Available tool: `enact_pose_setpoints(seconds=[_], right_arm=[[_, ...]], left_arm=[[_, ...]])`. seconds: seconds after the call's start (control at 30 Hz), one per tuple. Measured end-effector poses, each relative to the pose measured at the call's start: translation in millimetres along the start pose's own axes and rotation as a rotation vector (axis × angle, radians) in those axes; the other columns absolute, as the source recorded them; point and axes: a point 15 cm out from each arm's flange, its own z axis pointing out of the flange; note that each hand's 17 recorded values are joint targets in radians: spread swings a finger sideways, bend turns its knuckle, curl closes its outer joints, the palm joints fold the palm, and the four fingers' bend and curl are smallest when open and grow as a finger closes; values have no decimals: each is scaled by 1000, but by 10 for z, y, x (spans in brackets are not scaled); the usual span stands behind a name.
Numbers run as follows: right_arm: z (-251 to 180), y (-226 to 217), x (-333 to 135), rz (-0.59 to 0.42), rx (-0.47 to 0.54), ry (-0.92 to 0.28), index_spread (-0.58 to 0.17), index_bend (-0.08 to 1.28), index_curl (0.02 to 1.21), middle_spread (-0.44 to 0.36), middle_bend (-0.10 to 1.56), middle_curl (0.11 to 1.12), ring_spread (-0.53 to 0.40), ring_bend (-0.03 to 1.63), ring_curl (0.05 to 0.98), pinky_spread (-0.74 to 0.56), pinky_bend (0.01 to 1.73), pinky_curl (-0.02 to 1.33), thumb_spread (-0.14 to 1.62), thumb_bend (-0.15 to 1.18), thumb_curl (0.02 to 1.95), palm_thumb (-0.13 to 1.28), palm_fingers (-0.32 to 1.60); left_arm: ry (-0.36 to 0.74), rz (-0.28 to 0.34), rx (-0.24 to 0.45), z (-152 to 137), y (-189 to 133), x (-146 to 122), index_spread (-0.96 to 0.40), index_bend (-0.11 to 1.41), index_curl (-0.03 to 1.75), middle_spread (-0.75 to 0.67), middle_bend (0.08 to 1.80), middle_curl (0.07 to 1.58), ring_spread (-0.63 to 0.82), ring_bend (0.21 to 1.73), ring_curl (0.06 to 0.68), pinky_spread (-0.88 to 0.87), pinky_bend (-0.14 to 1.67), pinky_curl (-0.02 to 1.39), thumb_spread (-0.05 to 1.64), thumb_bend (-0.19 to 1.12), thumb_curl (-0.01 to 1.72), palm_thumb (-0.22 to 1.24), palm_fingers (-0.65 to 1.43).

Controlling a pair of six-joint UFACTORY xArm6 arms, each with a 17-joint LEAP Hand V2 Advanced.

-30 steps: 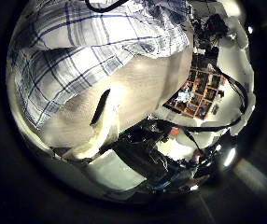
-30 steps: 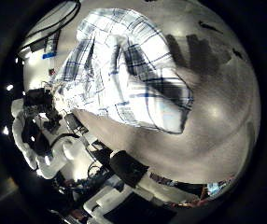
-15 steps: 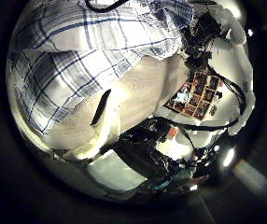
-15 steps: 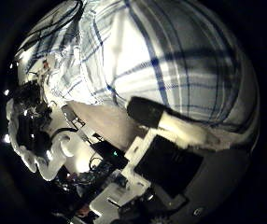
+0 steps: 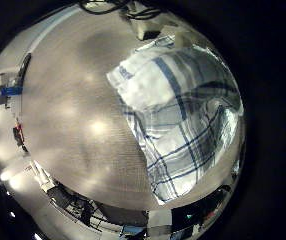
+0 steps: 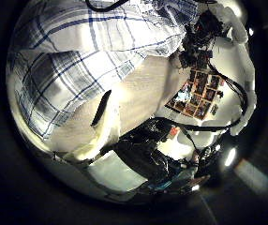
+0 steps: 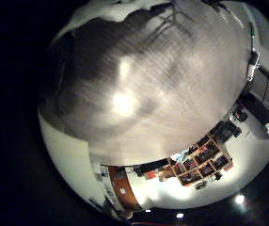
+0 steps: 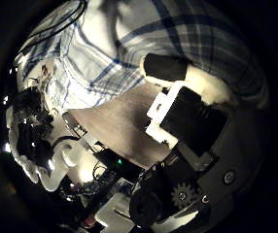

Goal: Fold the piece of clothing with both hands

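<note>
A checked shirt lies spread on the table. It fills much of the left thumb side view as checked cloth, so my left hand is close over it. One left finger stays straight beside the shirt's hem, over bare table. In the right thumb side view the shirt is very close, and my right hand's thumb is curled in with its tip pressed on the cloth. The other hand shows at the shirt's far edge.
Bare tabletop fills the right little finger side view. A shelf unit with small items stands beyond the table edge. In the left thumb side view a robot hand sits at the shirt's far corner.
The right palm has dropped close onto the shirt and its thumb has curled in onto the cloth. The left palm has stayed about where it was; its finger has kept its pose.
</note>
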Motion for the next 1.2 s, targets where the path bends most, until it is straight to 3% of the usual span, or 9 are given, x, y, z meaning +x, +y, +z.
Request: enact_pose_setpoints(seconds=[0.2, 0.73, 1.03, 1.13, 1.2], right_arm=[[0, 0, 0, 0, 0, 0, -340, 987, 817, -161, 1255, 768, -204, 1388, 597, -217, 1434, 519, 1135, 63, 559, 970, 1143], [0, 0, 0, 0, 0, 0, -303, 1031, 876, -138, 1319, 763, -195, 1420, 648, -177, 1417, 629, 1171, 7, 655, 1005, 1105], [0, 0, 0, 0, 0, 0, -298, 1023, 886, -135, 1318, 754, -196, 1417, 659, -181, 1381, 681, 1202, -25, 660, 924, 1089], [0, 0, 0, 0, 0, 0, -328, 797, 841, -167, 1203, 704, -215, 1371, 628, -288, 1324, 650, 1220, -60, 591, 755, 873], [0, 0, 0, 0, 0, 0, -342, 497, 793, -201, 969, 650, -247, 1397, 643, -372, 1413, 675, 1213, -77, 531, 626, 360]], left_arm=[[5, 14, 3, 108, 40, 98, 5, 182, 392, 224, 180, 321, 352, 599, 236, 418, 254, 383, 1197, -17, 334, 403, 159], [-3, 39, 39, 99, -12, 152, 5, 181, 389, 222, 181, 319, 359, 600, 235, 417, 256, 373, 1201, -17, 331, 406, 158], [-1, 36, 38, 81, 2, 160, 5, 182, 388, 221, 182, 318, 363, 598, 234, 416, 256, 369, 1201, -17, 331, 406, 161], [0, 36, 34, 51, 32, 170, 5, 183, 389, 221, 183, 320, 366, 595, 234, 416, 254, 367, 1201, -17, 331, 406, 163], [1, 35, 31, 28, 57, 177, 5, 182, 389, 220, 182, 320, 368, 595, 233, 416, 254, 367, 1203, -16, 332, 408, 164]])
